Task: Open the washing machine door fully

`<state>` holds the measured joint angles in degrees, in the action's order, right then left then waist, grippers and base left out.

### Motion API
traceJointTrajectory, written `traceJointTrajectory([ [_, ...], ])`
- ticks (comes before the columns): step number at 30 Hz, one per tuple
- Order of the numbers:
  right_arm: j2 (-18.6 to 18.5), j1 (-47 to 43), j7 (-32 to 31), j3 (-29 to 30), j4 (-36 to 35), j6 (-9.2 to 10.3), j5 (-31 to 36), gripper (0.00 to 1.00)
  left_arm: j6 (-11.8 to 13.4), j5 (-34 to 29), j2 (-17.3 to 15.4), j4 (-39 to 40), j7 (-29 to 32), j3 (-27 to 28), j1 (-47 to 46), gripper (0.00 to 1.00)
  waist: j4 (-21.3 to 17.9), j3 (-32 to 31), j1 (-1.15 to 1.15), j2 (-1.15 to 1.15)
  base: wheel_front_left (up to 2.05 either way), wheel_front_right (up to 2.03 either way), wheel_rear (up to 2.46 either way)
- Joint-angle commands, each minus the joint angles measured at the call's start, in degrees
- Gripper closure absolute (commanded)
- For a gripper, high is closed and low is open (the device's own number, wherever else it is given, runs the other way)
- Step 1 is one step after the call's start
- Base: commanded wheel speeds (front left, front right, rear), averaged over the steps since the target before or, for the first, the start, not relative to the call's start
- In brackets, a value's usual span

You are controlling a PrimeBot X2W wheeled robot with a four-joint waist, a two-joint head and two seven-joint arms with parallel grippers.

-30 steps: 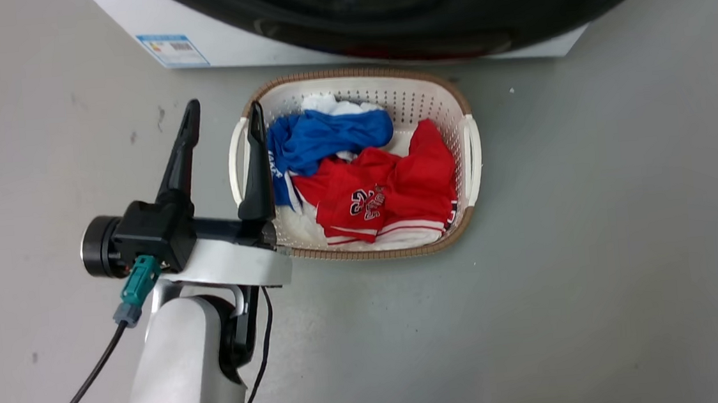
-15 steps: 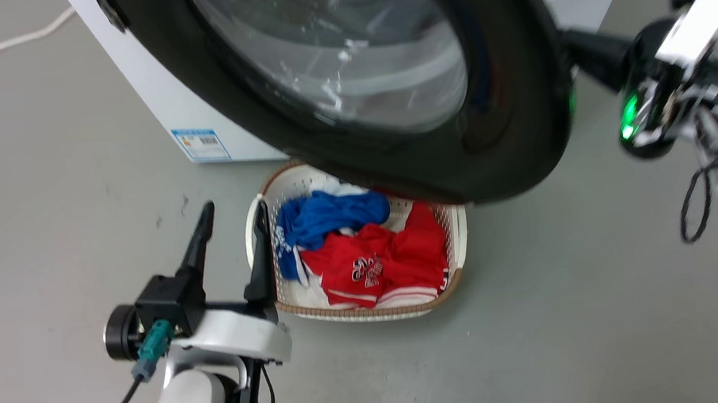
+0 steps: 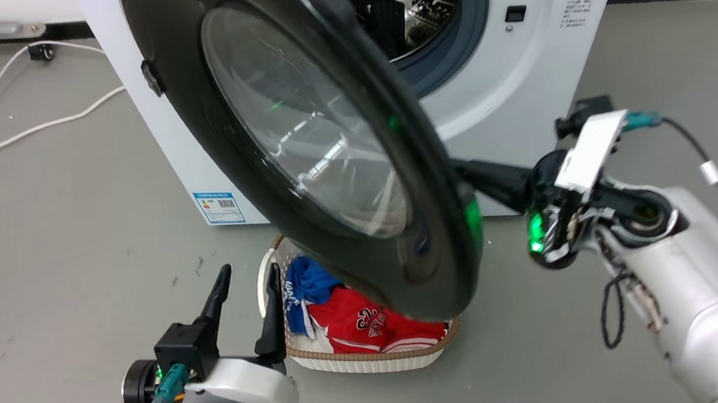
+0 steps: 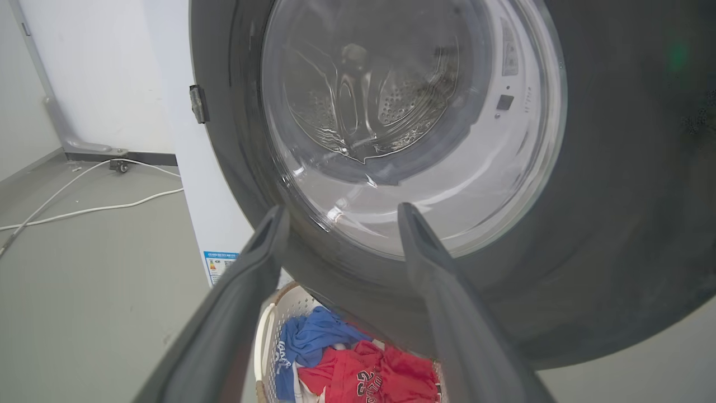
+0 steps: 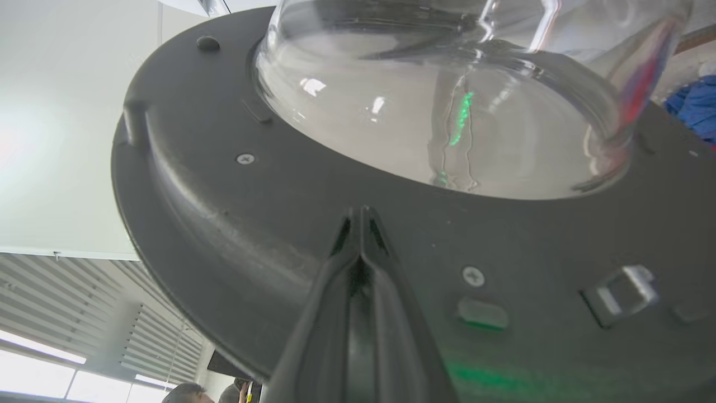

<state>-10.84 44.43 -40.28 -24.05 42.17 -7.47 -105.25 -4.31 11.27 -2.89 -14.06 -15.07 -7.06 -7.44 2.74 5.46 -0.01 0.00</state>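
- The door (image 3: pixel 330 165) is seen partly open, standing out at an angle from the white machine (image 3: pixel 516 86), so that the steel drum (image 3: pixel 407 5) is exposed behind it.
- The right gripper (image 5: pixel 362 215) is seen with its fingers pressed together and nothing held between them.
- In the right wrist view their tips are set against the inner side of the door's dark rim, with the glass bowl (image 5: pixel 436 112) just beyond the tips.
- In the head view the right fingers are hidden at their tips behind the door's free edge.
- The left gripper (image 3: pixel 249 269) is held low with its fingers spread wide and nothing between them.
- In the left wrist view the outer side of the door is seen ahead of the left fingertips and apart from them, the glass being framed between the two fingers.
- A basket (image 3: pixel 371 360) is placed on the floor just beside the left gripper's inner finger, under the door's lower edge.
- Red cloth (image 3: pixel 356 323) and blue cloth (image 3: pixel 304 282) are piled in the basket.
- A white cable (image 3: pixel 27 131) is laid on the floor well off to the outer side of the left fingers.
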Motion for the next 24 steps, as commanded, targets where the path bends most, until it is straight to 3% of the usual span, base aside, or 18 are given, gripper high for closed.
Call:
traceJointTrajectory([
  [1,1.3,-1.4,-0.1,-0.8,-0.9,-0.05,-0.5,1.00,-0.2,0.0,0.0,-0.1,-0.2,-0.2,0.4,0.00,0.2,-0.5,0.01,0.00,0.00,0.00,0.00],
  [14,4.7,-7.7,5.3,-4.7,-8.0,-0.04,-2.3,1.00,-0.6,0.7,0.0,-1.6,-0.2,-1.3,1.2,0.00,1.1,-2.3,0.01,0.00,0.00,0.00,0.00],
  [24,2.3,-12.2,23.3,3.9,-13.6,-0.04,-2.6,1.00,-0.8,0.0,0.0,-1.9,-0.2,-0.6,2.0,0.00,-0.5,-3.3,0.01,0.00,0.00,0.00,0.00],
])
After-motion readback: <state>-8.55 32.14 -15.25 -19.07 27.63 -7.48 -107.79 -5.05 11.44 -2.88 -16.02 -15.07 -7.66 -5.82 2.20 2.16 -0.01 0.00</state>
